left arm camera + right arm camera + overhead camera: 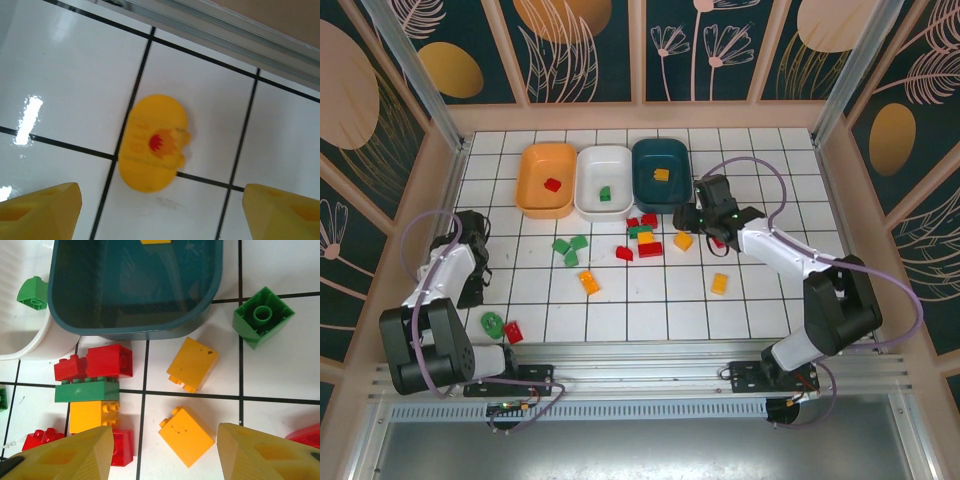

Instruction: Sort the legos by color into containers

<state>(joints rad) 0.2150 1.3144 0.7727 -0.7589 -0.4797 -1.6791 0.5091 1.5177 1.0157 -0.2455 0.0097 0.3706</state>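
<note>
White tiled table [750, 320], legos [645, 240] scattered; rt jaws apart over yellow brick [186, 436].

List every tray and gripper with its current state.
orange tray: holds one red brick
white tray: holds one green brick
teal tray: holds one yellow brick
left gripper: open, empty
right gripper: open, empty

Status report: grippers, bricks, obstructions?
Left gripper, right gripper: jaws open, empty. Right over yellow-orange plastic brick near dark teal plastic tray. Second yellow-orange brick lies between.
</note>
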